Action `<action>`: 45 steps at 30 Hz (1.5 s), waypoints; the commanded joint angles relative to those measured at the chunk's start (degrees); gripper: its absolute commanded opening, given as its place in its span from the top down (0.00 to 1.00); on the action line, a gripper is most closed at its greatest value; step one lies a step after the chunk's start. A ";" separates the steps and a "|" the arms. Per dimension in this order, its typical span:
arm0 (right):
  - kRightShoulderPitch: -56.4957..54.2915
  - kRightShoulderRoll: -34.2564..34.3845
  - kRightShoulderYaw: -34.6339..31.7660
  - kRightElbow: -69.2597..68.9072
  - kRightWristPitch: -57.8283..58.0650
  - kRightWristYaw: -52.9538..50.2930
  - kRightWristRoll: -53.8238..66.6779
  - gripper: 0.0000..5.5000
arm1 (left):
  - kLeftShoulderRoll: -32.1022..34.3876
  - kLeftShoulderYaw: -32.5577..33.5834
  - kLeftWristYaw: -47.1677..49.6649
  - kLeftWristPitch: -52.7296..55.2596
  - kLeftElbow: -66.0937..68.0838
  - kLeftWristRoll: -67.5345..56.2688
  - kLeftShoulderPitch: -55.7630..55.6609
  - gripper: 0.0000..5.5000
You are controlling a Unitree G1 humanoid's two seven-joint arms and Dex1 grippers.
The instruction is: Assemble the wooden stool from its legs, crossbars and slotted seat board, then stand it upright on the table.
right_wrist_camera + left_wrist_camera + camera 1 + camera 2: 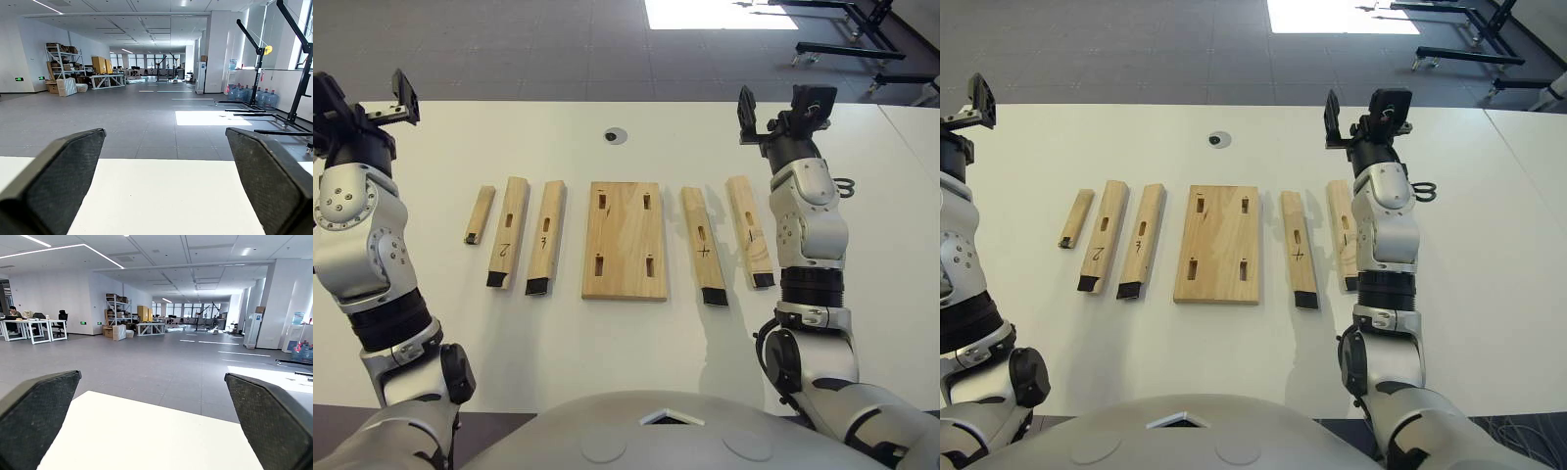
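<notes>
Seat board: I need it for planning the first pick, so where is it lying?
In the left eye view the seat board lies flat on the table, mid-row, between the nearest left leg and the nearest right leg, touching neither.

white table (558, 343): seat board (625, 240) centre, two legs (509, 232) each side, crossbar (480, 214) leftmost.

A large open-plan robotics lab or office hall: grey floor (161, 367), strip-lit ceiling (58, 248), storage shelves (58, 61) with cardboard boxes (101, 64), white desks (27, 325), water-cooler bottles (257, 98) and black metal frames (295, 23) beyond the white counter (161, 196).
</notes>
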 commanded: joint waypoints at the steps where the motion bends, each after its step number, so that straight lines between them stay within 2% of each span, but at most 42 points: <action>1: -1.15 -0.14 0.23 0.09 -0.20 0.10 -0.54 0.18 | -0.53 -0.48 0.21 0.03 -0.10 0.32 -0.11 0.02; 18: -0.37 -0.18 0.20 -0.26 -0.34 -0.12 -0.56 0.18 | -1.26 -1.27 0.51 0.55 -0.27 -0.22 -0.66 0.02; 25: -2.14 -0.94 0.06 1.66 3.00 -2.56 -2.43 0.18 | -1.45 -1.51 3.88 4.40 -3.47 2.17 0.53 0.02; 34: -3.87 -0.78 -0.69 2.95 6.23 -2.32 -1.39 0.18 | -1.32 -0.79 2.60 7.67 -6.01 2.28 1.80 0.02; 45: -3.09 -1.98 0.39 3.06 5.07 -1.47 -3.52 0.18 | -1.88 -1.50 1.96 5.66 -6.23 3.02 2.47 0.02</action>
